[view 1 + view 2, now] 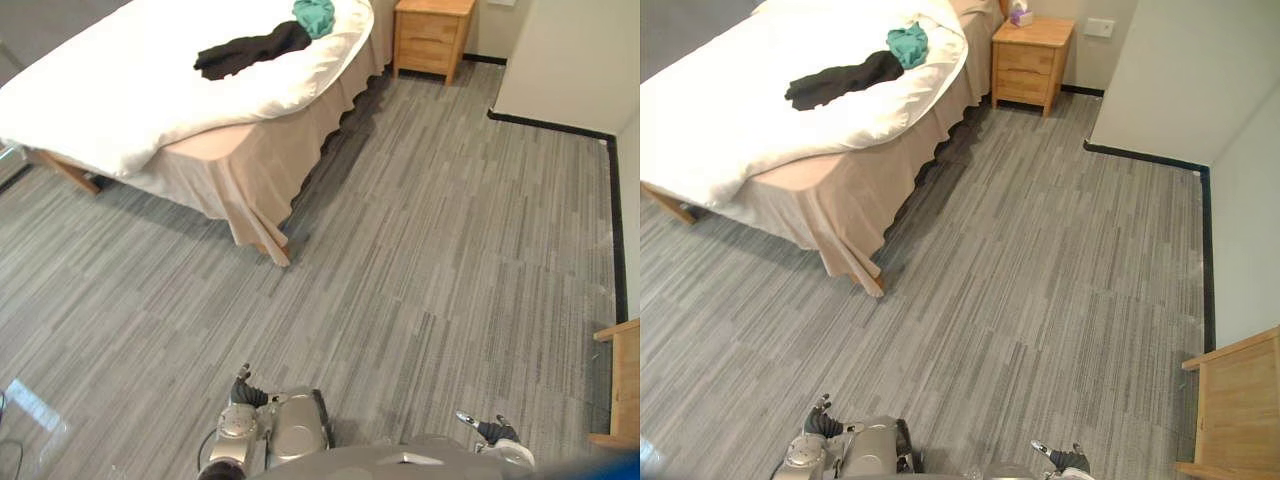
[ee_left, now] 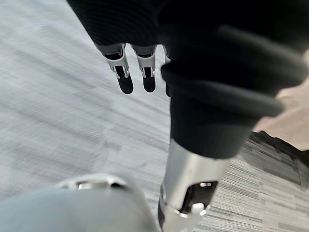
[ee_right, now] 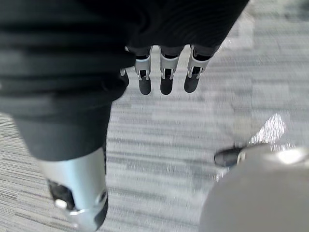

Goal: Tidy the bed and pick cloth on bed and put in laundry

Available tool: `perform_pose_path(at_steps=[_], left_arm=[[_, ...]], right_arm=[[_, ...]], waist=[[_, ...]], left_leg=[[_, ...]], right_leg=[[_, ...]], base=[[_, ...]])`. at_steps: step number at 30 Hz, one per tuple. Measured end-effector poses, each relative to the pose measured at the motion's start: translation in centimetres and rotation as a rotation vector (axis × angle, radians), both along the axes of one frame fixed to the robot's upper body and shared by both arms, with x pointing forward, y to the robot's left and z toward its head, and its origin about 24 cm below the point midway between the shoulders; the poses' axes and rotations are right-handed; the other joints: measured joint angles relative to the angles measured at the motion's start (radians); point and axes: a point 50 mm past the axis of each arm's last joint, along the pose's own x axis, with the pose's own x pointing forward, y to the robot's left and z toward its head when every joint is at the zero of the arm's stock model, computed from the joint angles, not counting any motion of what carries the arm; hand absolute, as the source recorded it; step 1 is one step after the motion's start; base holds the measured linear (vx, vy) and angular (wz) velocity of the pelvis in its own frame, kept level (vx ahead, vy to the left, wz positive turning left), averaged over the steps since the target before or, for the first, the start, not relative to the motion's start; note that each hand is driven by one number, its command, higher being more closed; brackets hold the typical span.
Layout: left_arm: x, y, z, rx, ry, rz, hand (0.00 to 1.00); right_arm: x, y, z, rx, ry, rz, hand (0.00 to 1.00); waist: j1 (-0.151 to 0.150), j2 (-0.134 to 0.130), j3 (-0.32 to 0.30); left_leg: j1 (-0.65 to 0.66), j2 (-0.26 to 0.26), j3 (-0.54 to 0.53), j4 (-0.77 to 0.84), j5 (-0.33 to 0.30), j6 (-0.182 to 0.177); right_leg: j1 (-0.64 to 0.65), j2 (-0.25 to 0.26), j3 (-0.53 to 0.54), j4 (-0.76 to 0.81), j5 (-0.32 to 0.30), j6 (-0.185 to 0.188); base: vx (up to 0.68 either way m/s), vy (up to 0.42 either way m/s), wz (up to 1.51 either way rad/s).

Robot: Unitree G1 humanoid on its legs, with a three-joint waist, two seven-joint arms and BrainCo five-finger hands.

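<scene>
A bed (image 1: 120,100) under a white duvet stands at the far left, with a beige skirt (image 1: 235,185) hanging to the floor. On the duvet near the head end lie a black cloth (image 1: 250,50) and, touching it, a teal cloth (image 1: 316,15). Both hands hang low over the grey floor, far from the bed. My left hand (image 1: 243,388) shows at the bottom of the view, and its wrist view has the fingers (image 2: 146,67) straight and empty. Further right is my right hand (image 1: 492,430), and its fingers (image 3: 165,72) likewise hang straight, holding nothing.
A wooden nightstand (image 1: 432,35) stands beside the bed's head, with a tissue box (image 1: 1020,14) on top. A wall corner (image 1: 570,60) juts in at the far right. Wooden furniture (image 1: 1240,410) sits at the near right. Grey striped floor (image 1: 420,260) stretches between me and the bed.
</scene>
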Motion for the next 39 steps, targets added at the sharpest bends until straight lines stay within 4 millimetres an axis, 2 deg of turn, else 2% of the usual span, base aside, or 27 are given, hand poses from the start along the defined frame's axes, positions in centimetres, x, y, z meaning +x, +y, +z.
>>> perform_pose_path(at_steps=[1, 2, 3, 4, 6, 9, 11, 12, 13, 14, 15, 16, 17, 18, 20, 22, 23, 24, 25, 26, 27, 29, 31, 34, 36, 37, 39], left_arm=[[-0.1, -0.6, -0.1, -0.014, 0.005, -0.008, 0.00], [0.6, -0.4, 0.1, -0.006, -0.010, -0.017, 0.00], [0.9, -0.5, 0.2, -0.004, -0.017, -0.031, 0.00], [1.0, -0.5, 0.3, 0.002, -0.017, -0.047, 0.00], [1.1, -0.9, 0.2, -0.009, -0.015, -0.063, 0.00], [0.3, -0.5, 0.0, -0.004, 0.008, -0.060, 0.00], [-0.5, -0.5, -0.3, -0.009, 0.030, -0.060, 0.00], [-0.6, -0.3, -0.4, -0.008, 0.040, -0.062, 0.00], [-0.9, -0.1, -0.6, -0.001, 0.058, -0.070, 0.00], [-1.3, 0.1, -0.7, 0.005, 0.082, -0.078, 0.00], [-1.4, 0.0, -0.9, 0.005, 0.093, -0.086, 0.00], [-1.8, 0.0, -1.0, 0.008, 0.109, -0.090, 0.00], [-2.0, 0.1, -1.1, 0.009, 0.123, -0.090, 0.00], [-1.8, 0.0, -1.1, 0.008, 0.123, -0.092, 0.00], [-1.4, -0.8, -1.1, -0.012, 0.110, -0.096, 0.00], [-1.3, -1.4, -1.1, -0.030, 0.104, -0.093, 0.00], [-1.1, -2.0, -1.1, -0.047, 0.096, -0.084, 0.00], [-1.0, -2.2, -1.1, -0.053, 0.094, -0.079, 0.00], [-1.0, -2.3, -1.1, -0.057, 0.094, -0.079, 0.00], [-0.8, -2.0, -1.0, -0.055, 0.084, -0.055, 0.00], [-0.9, -2.4, -1.1, -0.078, 0.081, -0.026, 0.00], [-1.4, -2.9, -1.3, -0.107, 0.087, 0.022, 0.00], [-1.6, -3.1, -1.4, -0.119, 0.089, 0.038, 0.00], [-1.4, -3.1, -1.2, -0.136, 0.060, 0.087, 0.00], [-0.4, -2.9, -0.5, -0.160, -0.011, 0.150, 0.00], [0.0, -2.7, -0.3, -0.164, -0.032, 0.167, 0.00], [-0.1, -2.5, -0.2, -0.167, -0.041, 0.184, 0.00]], right_arm=[[-0.5, -0.4, 0.0, -0.011, 0.011, -0.004, 0.00], [-0.7, 0.1, -0.2, 0.004, 0.027, -0.005, 0.00], [-0.7, 0.5, -0.3, 0.012, 0.025, 0.002, 0.00], [-0.7, 0.6, -0.3, 0.013, 0.026, 0.001, 0.00], [-0.9, 0.6, -0.4, 0.011, 0.036, -0.004, 0.00], [-1.1, 0.9, -0.5, 0.012, 0.052, 0.033, 0.00], [-1.5, 0.7, -0.6, 0.009, 0.067, 0.035, 0.00], [-1.8, 0.6, -0.6, 0.011, 0.075, 0.026, 0.00], [-2.2, 0.7, -0.7, 0.015, 0.086, 0.014, 0.00], [-2.5, 0.6, -0.7, 0.015, 0.091, 0.012, 0.00], [-2.6, 0.5, -0.7, 0.014, 0.091, 0.002, 0.00], [-2.8, 0.2, -0.6, 0.005, 0.090, -0.009, 0.00], [-2.7, 0.2, -0.6, 0.003, 0.085, -0.010, 0.00], [-2.9, 0.2, -0.6, 0.005, 0.088, -0.015, 0.00], [-3.3, 0.5, -0.7, 0.020, 0.092, -0.045, 0.00], [-3.3, 0.8, -0.8, 0.027, 0.087, -0.059, 0.00], [-3.0, 0.8, -0.7, 0.025, 0.070, -0.063, 0.00], [-2.8, 0.9, -0.7, 0.027, 0.065, -0.062, 0.00], [-2.7, 1.2, -0.7, 0.033, 0.063, -0.060, 0.00], [-2.6, 1.5, -0.8, 0.041, 0.065, -0.049, 0.00], [-2.6, 0.9, -0.6, 0.024, 0.063, -0.046, 0.00], [-2.1, 0.5, -0.4, 0.009, 0.045, -0.037, 0.00], [-2.2, 0.4, -0.3, 0.002, 0.043, -0.029, 0.00], [-2.1, 0.3, -0.3, -0.021, 0.054, 0.049, 0.00], [-1.8, 0.4, -0.1, -0.037, 0.049, 0.111, 0.00], [-1.7, 0.3, -0.1, -0.044, 0.050, 0.127, 0.00], [-1.6, 0.3, 0.0, -0.046, 0.049, 0.134, 0.00]], waist=[[-0.001, 0.020, -0.008], [-0.009, -0.015, -0.014], [-0.017, -0.030, -0.020], [-0.012, -0.032, -0.020], [-0.007, -0.031, -0.023], [0.009, -0.048, -0.052], [0.009, -0.054, -0.076], [0.006, -0.059, -0.079], [-0.003, -0.063, -0.078], [-0.015, -0.062, -0.074], [-0.021, -0.056, -0.071], [-0.034, -0.048, -0.068], [-0.049, -0.039, -0.069], [-0.053, -0.042, -0.067], [-0.065, -0.037, -0.058], [-0.064, -0.028, -0.057], [-0.062, -0.030, -0.057], [-0.062, -0.034, -0.055], [-0.061, -0.053, -0.054], [-0.051, -0.060, -0.050], [-0.040, -0.031, -0.053], [-0.044, -0.012, -0.047], [-0.045, -0.001, -0.052], [-0.040, 0.009, -0.059], [-0.030, -0.005, -0.050], [-0.008, -0.004, -0.050], [-0.002, -0.007, -0.049]], left_leg=[[0.001, -0.009, -0.017, -0.125, 0.141, 0.035], [0.027, -0.052, -0.008, -0.157, 0.185, 0.087], [0.010, -0.072, -0.008, -0.142, 0.188, 0.105], [-0.005, -0.073, -0.002, -0.117, 0.173, 0.113], [0.003, -0.075, 0.053, -0.083, 0.143, 0.155], [0.080, -0.115, 0.054, -0.149, 0.131, 0.165], [0.176, -0.160, 0.038, -0.227, 0.068, 0.159], [0.201, -0.175, 0.026, -0.242, 0.050, 0.152], [0.247, -0.198, 0.004, -0.258, 0.030, 0.156], [0.291, -0.206, -0.022, -0.257, 0.009, 0.157], [0.316, -0.206, -0.038, -0.257, 0.003, 0.161], [0.366, -0.206, -0.071, -0.266, -0.009, 0.167], [0.400, -0.205, -0.112, -0.273, -0.019, 0.169], [0.420, -0.202, -0.130, -0.278, -0.020, 0.169], [0.472, -0.171, -0.216, -0.280, -0.020, 0.169], [0.482, -0.139, -0.268, -0.276, -0.026, 0.160], [0.477, -0.113, -0.322, -0.273, -0.053, 0.130], [0.475, -0.108, -0.338, -0.273, -0.071, 0.118], [0.476, -0.108, -0.350, -0.269, -0.094, 0.099], [0.477, -0.092, -0.363, -0.241, -0.129, 0.071], [0.473, -0.061, -0.311, -0.224, -0.137, 0.063], [0.501, -0.026, -0.258, -0.216, -0.126, 0.039], [0.521, -0.003, -0.257, -0.215, -0.116, 0.024], [0.445, 0.045, -0.265, -0.010, -0.126, 0.006], [0.244, 0.078, -0.279, 0.393, -0.070, -0.055], [0.181, 0.110, -0.229, 0.536, -0.071, -0.054], [0.148, 0.140, -0.157, 0.592, -0.078, -0.044]], right_leg=[[0.017, 0.008, -0.013, -0.008, -0.020, 0.034], [0.041, -0.028, -0.035, -0.011, -0.029, 0.064], [0.034, -0.040, -0.055, -0.011, 0.006, 0.074], [0.034, -0.041, -0.057, -0.015, 0.033, 0.078], [0.057, -0.048, -0.054, -0.015, 0.144, 0.111], [0.056, -0.071, -0.041, 0.048, 0.217, 0.138], [-0.042, -0.099, -0.036, 0.335, 0.224, 0.151], [-0.084, -0.114, -0.031, 0.445, 0.248, 0.189], [-0.167, -0.134, -0.008, 0.667, 0.299, 0.241], [-0.256, -0.141, 0.000, 0.872, 0.278, 0.246], [-0.294, -0.145, -0.014, 0.949, 0.255, 0.239], [-0.363, -0.161, -0.057, 1.047, 0.202, 0.205], [-0.421, -0.174, -0.094, 1.073, 0.145, 0.151], [-0.444, -0.175, -0.106, 1.061, 0.107, 0.151], [-0.492, -0.141, -0.123, 0.863, 0.019, 0.152], [-0.506, -0.094, -0.090, 0.668, 0.015, 0.145], [-0.518, -0.054, -0.014, 0.442, 0.031, 0.150], [-0.518, -0.051, 0.015, 0.355, 0.050, 0.146], [-0.518, -0.055, 0.050, 0.243, 0.089, 0.143], [-0.500, -0.047, 0.048, 0.226, 0.196, 0.128], [-0.501, -0.027, 0.023, 0.246, 0.163, 0.109], [-0.507, -0.016, -0.024, 0.372, 0.071, 0.070], [-0.477, -0.010, -0.064, 0.399, 0.026, 0.055], [-0.374, 0.007, -0.151, 0.342, -0.005, 0.028], [-0.292, 0.013, -0.211, 0.280, -0.011, 0.009], [-0.252, 0.020, -0.219, 0.253, -0.013, 0.002], [-0.206, 0.018, -0.220, 0.219, -0.011, 0.002]], base=[[0.45, 0.247, 0.16], [0.51, 0.256, 0.47], [0.44, 0.178, 0.53], [0.34, 0.178, 0.53], [0.26, 0.265, 0.40], [0.26, 0.182, 0.10], [0.29, 0.163, 0.15], [0.21, 0.166, 0.39], [0.13, 0.138, 0.54], [0.08, 0.105, 0.55], [0.02, 0.042, 0.54], [-0.04, -0.001, 0.68], [-0.06, -0.007, 0.85], [-0.03, -0.031, 1.17], [0.15, -0.093, 1.26], [0.25, -0.200, 1.11], [0.29, -0.276, 1.21], [0.31, -0.320, 1.20], [0.30, -0.368, 0.84], [0.33, -0.386, 0.62], [0.34, -0.369, 0.39], [0.34, -0.311, 0.41], [0.29, -0.255, 0.60], [0.25, -0.229, 0.81], [0.13, -0.152, 0.65], [0.13, -0.077, 0.16], [0.09, 0.019, -0.03]])
